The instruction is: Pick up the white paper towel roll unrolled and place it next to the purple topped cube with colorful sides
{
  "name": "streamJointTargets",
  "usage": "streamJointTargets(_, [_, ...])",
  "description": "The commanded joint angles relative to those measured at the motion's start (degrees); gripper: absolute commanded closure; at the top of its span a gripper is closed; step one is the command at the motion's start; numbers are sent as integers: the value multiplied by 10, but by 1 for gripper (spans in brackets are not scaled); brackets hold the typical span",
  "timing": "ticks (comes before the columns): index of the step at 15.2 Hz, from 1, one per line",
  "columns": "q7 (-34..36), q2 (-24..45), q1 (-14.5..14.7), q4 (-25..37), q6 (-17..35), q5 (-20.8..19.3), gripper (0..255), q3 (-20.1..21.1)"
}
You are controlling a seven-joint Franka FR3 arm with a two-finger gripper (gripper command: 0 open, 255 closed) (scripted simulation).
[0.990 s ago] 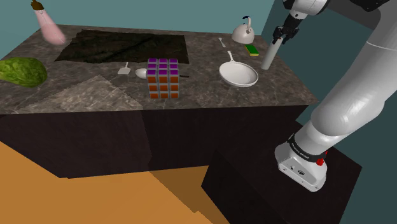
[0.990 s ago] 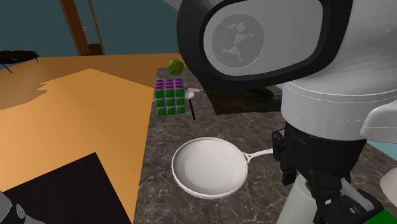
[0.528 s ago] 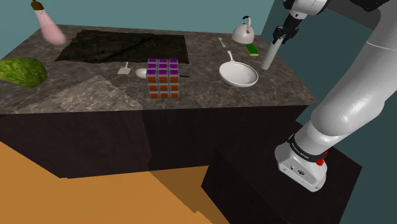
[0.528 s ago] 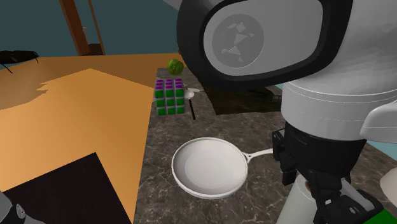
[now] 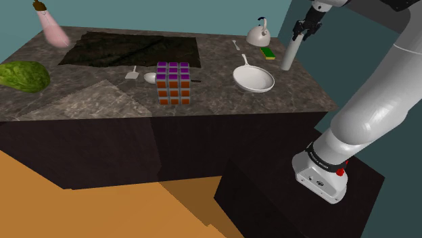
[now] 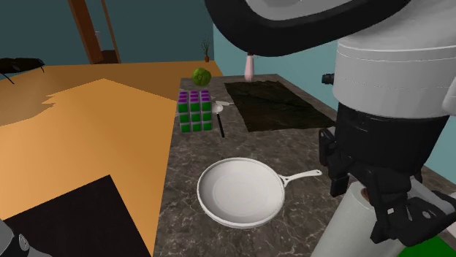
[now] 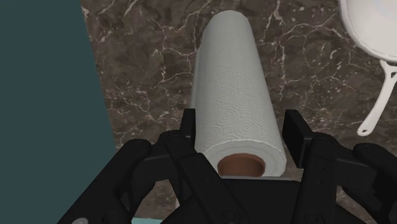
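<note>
The white paper towel roll [image 5: 289, 54] hangs upright at the counter's far right end in the shoulder view, clasped near its top by my black gripper [image 5: 302, 30]. In the wrist view both fingers press on the roll [image 7: 232, 95] on either side of its brown core, with the gripper [image 7: 242, 137] shut on it. The roll [image 6: 349, 226] also stands under the gripper [image 6: 387, 212] in the second exterior view. The purple-topped cube [image 5: 172, 82] with orange and red sides sits mid-counter, well to the shoulder view's left; its green side shows in the second exterior view.
A white frying pan [image 5: 253, 79] lies between roll and cube. A kettle [image 5: 259, 34] and green sponge [image 5: 268, 53] sit behind the pan. A spoon [image 5: 150, 77] lies beside the cube. A dark mat [image 5: 135, 49], a lettuce [image 5: 24, 76] and a pink bottle [image 5: 51, 26] lie further left.
The arm has risen, and the gripper and the roll in it have moved up a little. Nothing else on the counter has shifted.
</note>
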Motion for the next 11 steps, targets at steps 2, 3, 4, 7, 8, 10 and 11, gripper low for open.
streamJointTargets(2, [6,-9,1,14,-21,-8,255,-2])
streamJointTargets(3, [8,-11,1,20,-28,-10,255,-2])
streamJointTargets(4, [9,-13,2,25,-35,-13,255,-3])
streamJointTargets(7, [14,-19,2,42,-57,-18,255,-4])
streamJointTargets(8, [15,-20,3,48,-64,-20,255,-4])
streamJointTargets(10, [18,-23,3,61,-79,-23,255,-5])
streamJointTargets(11, [19,-24,3,67,-86,-24,255,-5])
